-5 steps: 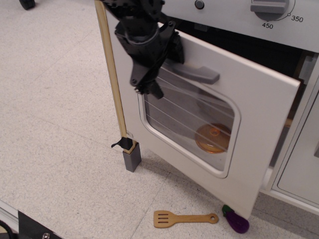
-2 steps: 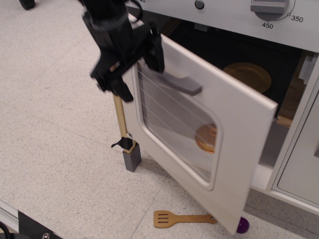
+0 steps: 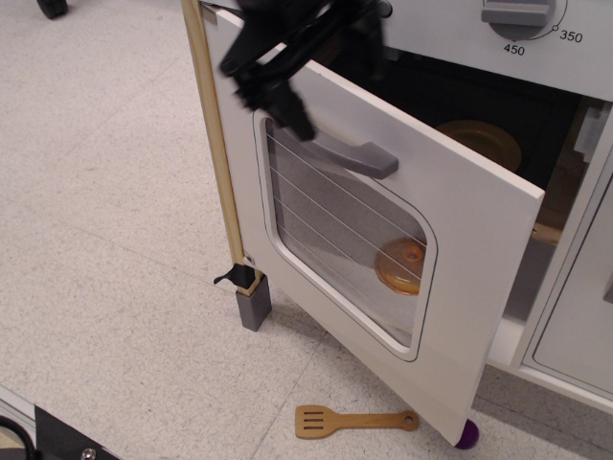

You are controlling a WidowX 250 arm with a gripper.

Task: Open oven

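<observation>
Since the earlier frame your end effector (image 3: 287, 81) has risen and shifted right, leaving the handle (image 3: 350, 158); the oven (image 3: 460, 240) door has swung slightly back. You have one oven, its door ajar just below the end effector, and one spatula (image 3: 354, 420) far beneath on the floor. The arm reaches in from above, blurred; you cannot tell its jaw opening.

One oven (image 3: 460, 240), one orange plate, one orange lid, one wooden spatula (image 3: 354, 420), one purple item (image 3: 466, 439) mostly hidden, perhaps a toy, and one dial (image 3: 517, 11).
</observation>
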